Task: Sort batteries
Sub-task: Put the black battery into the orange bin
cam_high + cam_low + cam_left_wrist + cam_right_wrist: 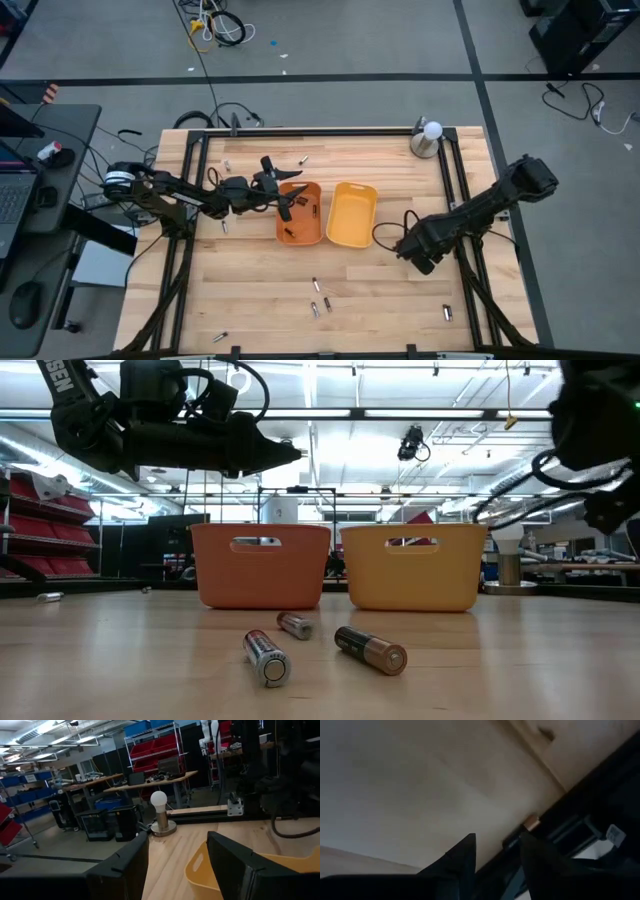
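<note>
few of the batteries look sorted yet, judging by the high view: two or three small dark pieces lie inside the orange tray (300, 212) at frame centre, while the yellow tray (351, 213) just right of it looks empty. the rest are scattered on the wooden table (260, 290): a cluster of three loose batteries (320, 298) at lower centre, one battery (448, 312) at lower right, one (219, 337) at lower left, and small ones (226, 166) near the upper left edge of the board.

the left gripper (283, 198) hangs over the orange tray's left rim, fingers (125, 865) spread with nothing between them. the right gripper (422, 262) sits low at right of centre near the table's frame; its fingers (462, 857) are apart, nothing pinched, with a copper-tipped battery (531, 822) just ahead of them in its own wrist view.

most of the sorting looks undone.
</note>
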Controlling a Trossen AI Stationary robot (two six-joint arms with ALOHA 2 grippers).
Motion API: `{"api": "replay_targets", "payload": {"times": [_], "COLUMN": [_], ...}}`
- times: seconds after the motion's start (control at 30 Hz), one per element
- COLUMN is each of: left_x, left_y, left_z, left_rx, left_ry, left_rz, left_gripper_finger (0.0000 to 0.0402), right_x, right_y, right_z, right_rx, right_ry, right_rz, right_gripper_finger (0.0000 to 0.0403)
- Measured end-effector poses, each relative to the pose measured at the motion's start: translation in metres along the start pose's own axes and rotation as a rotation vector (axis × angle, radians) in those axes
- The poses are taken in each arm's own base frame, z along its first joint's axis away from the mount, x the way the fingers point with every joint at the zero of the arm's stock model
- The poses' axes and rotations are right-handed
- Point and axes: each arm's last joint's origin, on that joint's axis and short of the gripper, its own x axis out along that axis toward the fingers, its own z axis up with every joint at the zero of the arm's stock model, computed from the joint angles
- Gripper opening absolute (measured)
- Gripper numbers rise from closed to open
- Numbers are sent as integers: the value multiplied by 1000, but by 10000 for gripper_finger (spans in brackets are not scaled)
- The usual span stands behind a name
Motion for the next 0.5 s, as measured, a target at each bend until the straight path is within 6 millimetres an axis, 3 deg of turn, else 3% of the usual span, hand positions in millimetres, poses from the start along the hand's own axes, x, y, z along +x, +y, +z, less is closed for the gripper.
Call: {"api": "replay_targets", "payload": {"times": [0.13,0.3,0.5], "left_x": [0,2,7], "left_y": [0,0,0], "left_z": [0,2,9], "left_rx": [1,19,23], "left_ry": [0,-9,-35], "left_rz": [0,3,9], "left_gripper_finger": [198,198,198], "right_x": [4,7,12], "right_y": [4,5,7], "right_z": [-6,-11,-6], "right_rx": [-97,-245,-388], "right_ry": [19,192,242], "right_rz": [-17,16,-3], "right_gripper_finger": [140,140,140]}}
